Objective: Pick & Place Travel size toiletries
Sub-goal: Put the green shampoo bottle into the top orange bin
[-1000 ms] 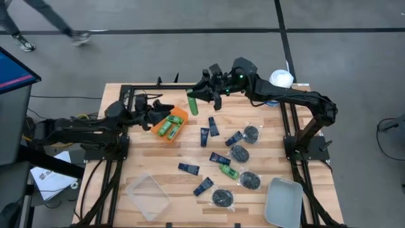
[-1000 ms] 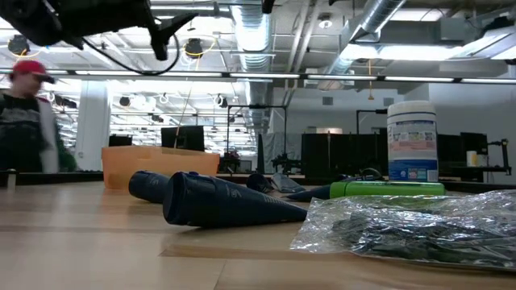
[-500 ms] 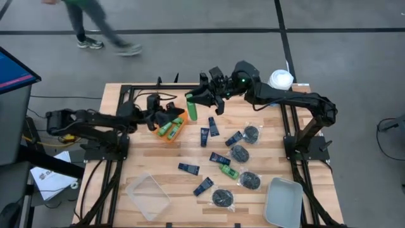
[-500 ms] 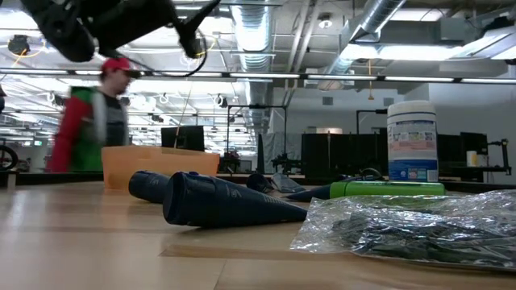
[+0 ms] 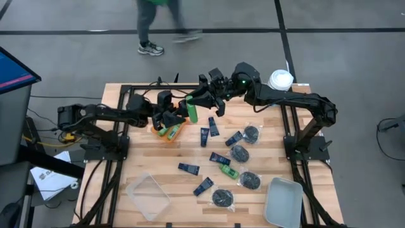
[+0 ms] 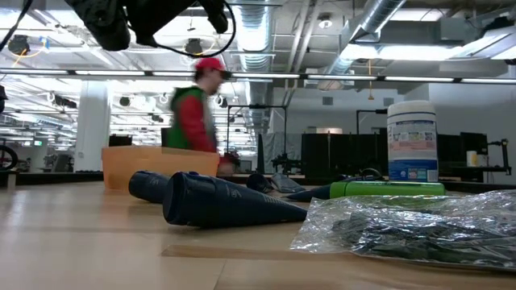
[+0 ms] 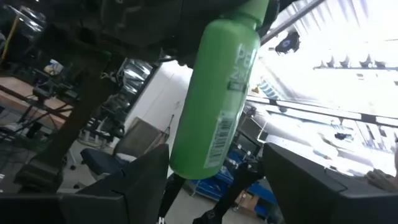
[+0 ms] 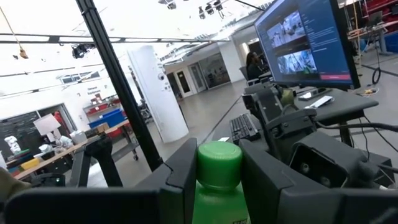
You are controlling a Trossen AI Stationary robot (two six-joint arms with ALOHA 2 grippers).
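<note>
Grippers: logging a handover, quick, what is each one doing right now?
Left gripper: open, fingers either side of the green bottle, not closed on it.
Right gripper: shut on the green bottle, holding it up by its cap end.

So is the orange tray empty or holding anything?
Holding: the orange tray has green bottles lying inside, seen from above.

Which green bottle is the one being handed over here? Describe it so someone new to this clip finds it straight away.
Start at the orange tray near the table's far edge in the high view. Just beyond its right end, the right gripper holds a green bottle in the air, with the open left gripper beside it. Unlike the green bottles lying in the tray, this one is lifted off the table and clamped near its cap.
</note>
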